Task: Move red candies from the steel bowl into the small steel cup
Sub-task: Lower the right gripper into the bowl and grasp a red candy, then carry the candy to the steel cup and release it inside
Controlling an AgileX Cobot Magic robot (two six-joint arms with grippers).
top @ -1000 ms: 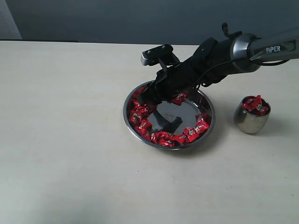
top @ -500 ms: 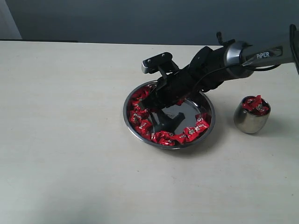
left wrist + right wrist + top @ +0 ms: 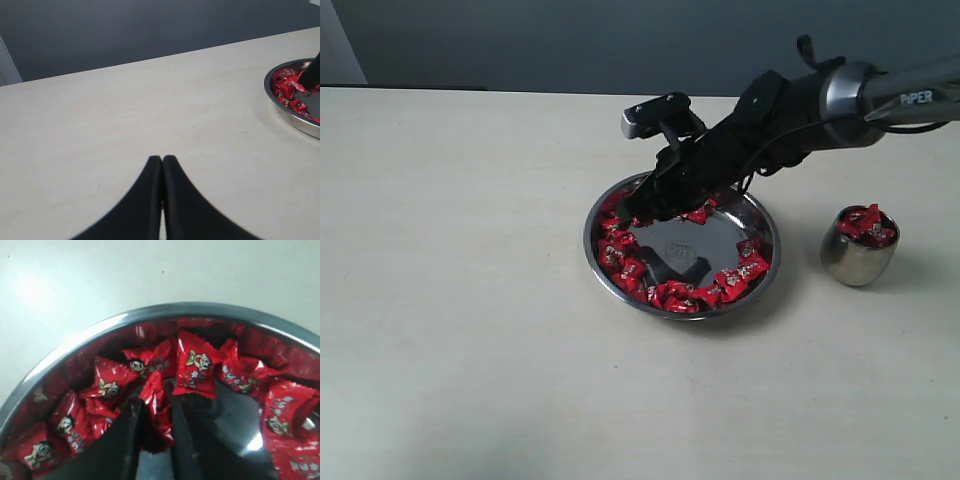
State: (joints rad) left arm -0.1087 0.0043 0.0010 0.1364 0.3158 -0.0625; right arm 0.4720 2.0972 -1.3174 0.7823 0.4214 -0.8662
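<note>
The steel bowl (image 3: 770,250) sits mid-table with red candies (image 3: 665,293) ringing its bare middle. My right gripper (image 3: 638,214) hangs over the bowl's far-left part, shut on one red candy (image 3: 156,410) that is pinched between its black fingers (image 3: 125,440). More red candies (image 3: 197,367) lie along the bowl's wall (image 3: 75,347) just beyond it. The small steel cup (image 3: 853,262) stands right of the bowl, apart from it, with candies (image 3: 866,224) heaped to its rim. My left gripper (image 3: 162,161) is shut on nothing above bare table, far left of the bowl (image 3: 285,107).
The table (image 3: 470,300) is a pale flat surface with a dark wall behind it. The right arm (image 3: 790,110) stretches from the right edge across the space above the bowl's far side. Nothing else stands on the table.
The right gripper dipped into the candies at the bowl's left side, closed on one, and has now risen slightly with it. The left gripper has not visibly moved.
</note>
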